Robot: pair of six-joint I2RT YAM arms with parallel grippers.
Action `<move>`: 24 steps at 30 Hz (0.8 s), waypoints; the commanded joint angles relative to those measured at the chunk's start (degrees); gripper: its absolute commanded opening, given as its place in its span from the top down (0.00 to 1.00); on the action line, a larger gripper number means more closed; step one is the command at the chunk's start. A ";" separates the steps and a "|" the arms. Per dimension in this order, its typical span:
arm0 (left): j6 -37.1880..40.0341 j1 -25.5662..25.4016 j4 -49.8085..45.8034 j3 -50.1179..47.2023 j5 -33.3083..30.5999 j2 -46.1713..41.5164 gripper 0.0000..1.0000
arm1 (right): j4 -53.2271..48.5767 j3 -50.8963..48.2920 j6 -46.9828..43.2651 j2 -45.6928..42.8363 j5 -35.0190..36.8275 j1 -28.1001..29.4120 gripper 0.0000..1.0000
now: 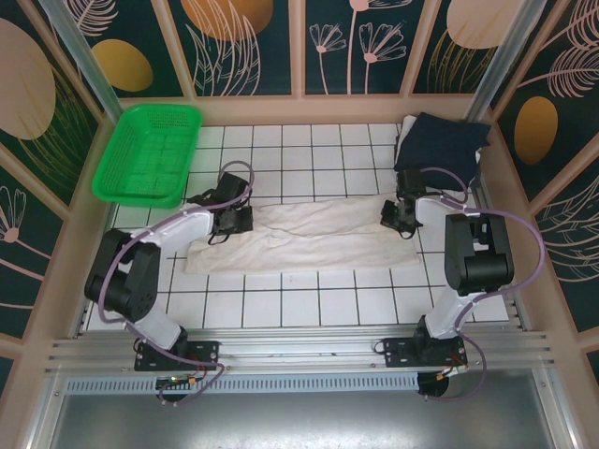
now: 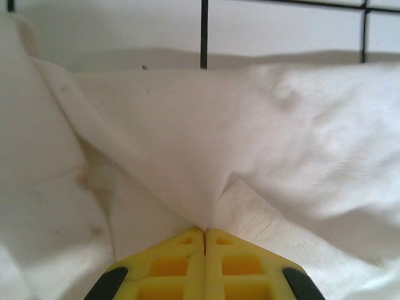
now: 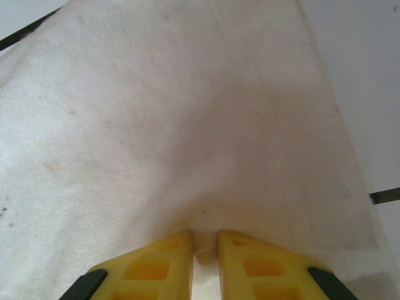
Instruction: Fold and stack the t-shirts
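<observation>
The cream t-shirt (image 1: pixel 318 234) is lying across the middle of the white tiled desk (image 1: pixel 299 304), pulled out into a long, narrow band that is running from left to right. Its left end is spreading a little wider toward the near side, and its right end is sitting slightly farther back.

The left gripper (image 2: pixel 204 234) is clenching a pinch of the cream cloth near the band's left end. In the left wrist view its yellow fingers (image 2: pixel 172 259) are pressing together with no gap showing, and creases are fanning out from the pinch. A stitched hem (image 2: pixel 256 215) is lying just right of the fingertips. The desk's black grid lines are showing beyond the cloth's far edge.

The right gripper (image 3: pixel 205 240) is grasping the same shirt near its right end. In the right wrist view its fingers are standing a narrow slit apart with cream fabric filling it, and the cloth is stretching away from them smooth and taut. Bare desk is showing along the right side of that view.

The navy t-shirt (image 1: pixel 440 142) is resting as a folded bundle at the far right corner of the desk, close behind the cream one's right end and just beyond the right arm. A green mesh basket (image 1: pixel 150 154) is sitting at the far left corner.
</observation>
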 commanded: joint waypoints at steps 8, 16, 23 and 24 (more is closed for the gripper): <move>-5.17 -4.22 -6.46 -4.93 -2.50 -6.68 0.95 | 0.06 0.38 -0.72 0.80 -1.03 -0.41 0.81; -7.91 -4.36 -7.88 -6.46 -3.54 -9.75 0.61 | -0.60 0.21 -0.55 -1.37 -1.35 0.21 0.81; -5.64 -4.37 -4.96 0.86 -4.36 -3.02 0.49 | -0.79 0.19 -0.64 -4.02 -1.06 1.08 0.81; -5.05 -4.36 -4.70 2.29 -4.09 -1.02 0.49 | -0.78 0.15 -0.72 -3.96 -1.00 1.13 0.81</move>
